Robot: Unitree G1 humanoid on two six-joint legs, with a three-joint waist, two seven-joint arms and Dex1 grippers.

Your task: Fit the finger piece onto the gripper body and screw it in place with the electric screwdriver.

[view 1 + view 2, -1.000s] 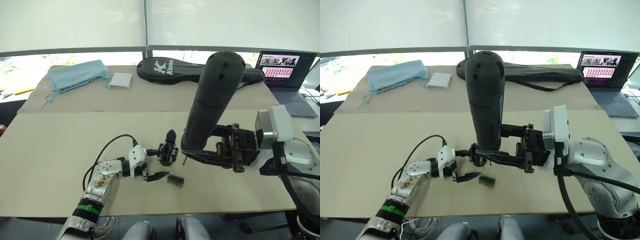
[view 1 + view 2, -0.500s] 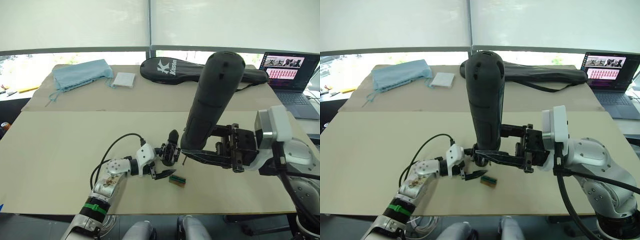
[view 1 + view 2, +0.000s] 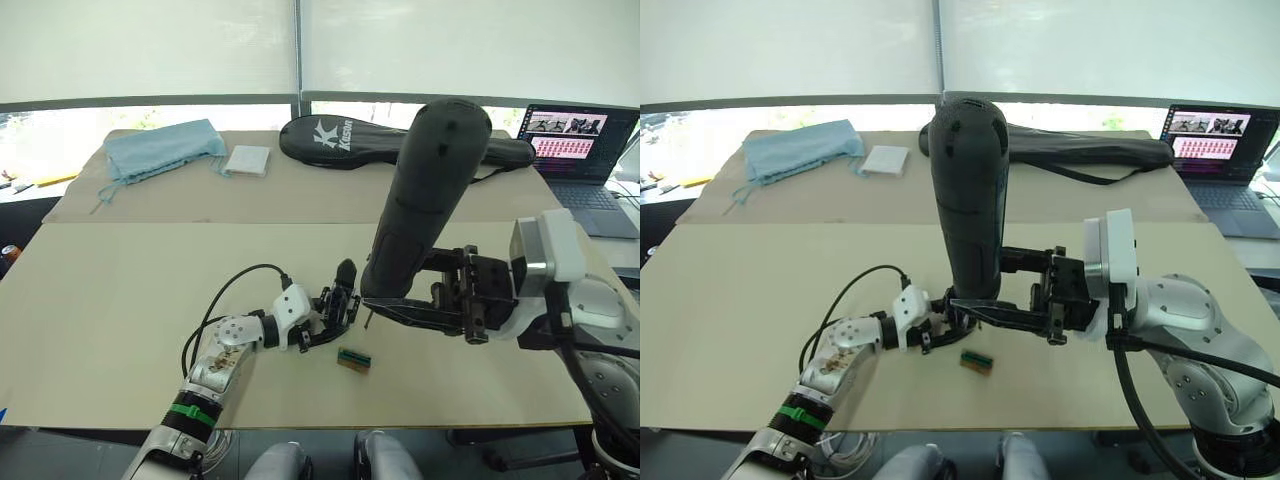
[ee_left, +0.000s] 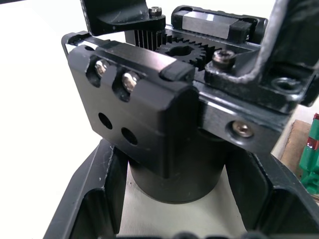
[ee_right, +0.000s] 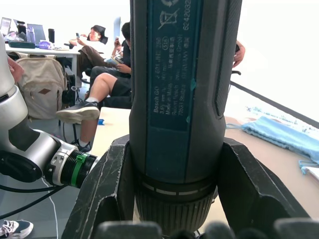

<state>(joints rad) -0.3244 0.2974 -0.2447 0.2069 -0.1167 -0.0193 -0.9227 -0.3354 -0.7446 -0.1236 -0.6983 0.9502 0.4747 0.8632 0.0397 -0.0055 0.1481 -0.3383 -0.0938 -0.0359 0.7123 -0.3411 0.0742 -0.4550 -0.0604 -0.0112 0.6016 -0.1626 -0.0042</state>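
The gripper body [image 3: 340,298] stands on the tan table with one black pointed finger [image 3: 343,271] sticking up. My left gripper [image 3: 335,322] is open and straddles its base. In the left wrist view the body [image 4: 149,99] fills the space between my fingers [image 4: 94,199], with a thin strip of table showing on each side. My right gripper [image 3: 395,290] is shut on the electric screwdriver [image 3: 425,190] and holds it upright just right of the body. The screwdriver's thin bit [image 3: 368,322] points down well above the table. The finger piece is in view, standing up on the body.
A small green-brown box [image 3: 353,359] lies just in front of the body. At the far side lie a black racket bag [image 3: 345,138], a blue cloth [image 3: 160,148] and a white pad [image 3: 247,160]. A laptop [image 3: 578,150] stands at the far right.
My left gripper has slid right, from beside the gripper body to around its base. The right gripper and the screwdriver have stayed where they were.
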